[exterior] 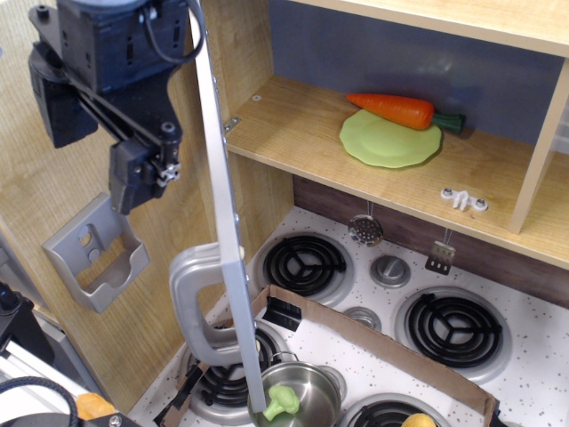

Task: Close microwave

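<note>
While the light wooden microwave (pixel 373 133) stands open, we see its wide grey plastic door (pixel 222 222) edge-on, swung out toward us with the chunky grey loop handle (pixel 197 307) low on its left face. Our black hand (pixel 138 178) hangs left of the door, near its upper part, apparently not touching; we cannot tell whether its fingers are apart. An orange carrot (pixel 396 109) and green plate (pixel 391 140) lie inside.

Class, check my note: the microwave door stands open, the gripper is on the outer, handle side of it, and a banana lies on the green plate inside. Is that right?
One slip: it is a carrot, not a banana, on the green plate, as the observation.image view shows. The microwave door does stand open, with the gripper on its handle side.
</note>
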You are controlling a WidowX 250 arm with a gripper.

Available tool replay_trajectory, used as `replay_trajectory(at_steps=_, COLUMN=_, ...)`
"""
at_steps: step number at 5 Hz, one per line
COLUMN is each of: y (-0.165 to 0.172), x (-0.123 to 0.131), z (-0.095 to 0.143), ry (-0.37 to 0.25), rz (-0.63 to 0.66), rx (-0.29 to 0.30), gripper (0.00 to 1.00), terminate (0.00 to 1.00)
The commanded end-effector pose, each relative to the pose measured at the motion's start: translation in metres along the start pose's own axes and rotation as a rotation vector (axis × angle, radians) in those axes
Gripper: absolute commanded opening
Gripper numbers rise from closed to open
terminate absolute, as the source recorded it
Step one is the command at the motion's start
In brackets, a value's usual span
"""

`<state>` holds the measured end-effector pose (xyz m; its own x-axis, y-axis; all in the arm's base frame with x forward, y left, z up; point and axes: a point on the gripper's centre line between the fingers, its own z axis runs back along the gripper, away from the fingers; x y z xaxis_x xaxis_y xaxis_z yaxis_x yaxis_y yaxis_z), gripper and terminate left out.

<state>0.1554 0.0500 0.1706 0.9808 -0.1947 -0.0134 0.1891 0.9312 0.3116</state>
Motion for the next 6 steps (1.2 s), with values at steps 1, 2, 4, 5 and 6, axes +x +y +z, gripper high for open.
replay_trajectory(at_steps=1, y=0.009, x=0.024, z=-0.021, ry=-0.055, rz=-0.042, rx=0.010, gripper=1.00, terminate=0.00)
replay_trajectory(at_steps=2, y=0.001, x=0.043, z=-0.029, ry=-0.133, rz=-0.057, rx=-0.006, gripper=1.00, terminate=0.00)
replay_trajectory(at_steps=4, y=-0.020, x=0.081, z=-0.029, ry=-0.315, rz=-0.031, rx=-0.083, gripper=1.00, terminate=0.00)
replay_trajectory(at_steps=5, y=-0.036, x=0.096, z=-0.028, ry=-0.395, rz=-0.049, rx=-0.094, gripper=1.00, terminate=0.00)
replay_trajectory(at_steps=6, y=-0.056, x=0.115, z=-0.025, ry=-0.430, rz=-0.036, rx=-0.120, gripper=1.00, terminate=0.00)
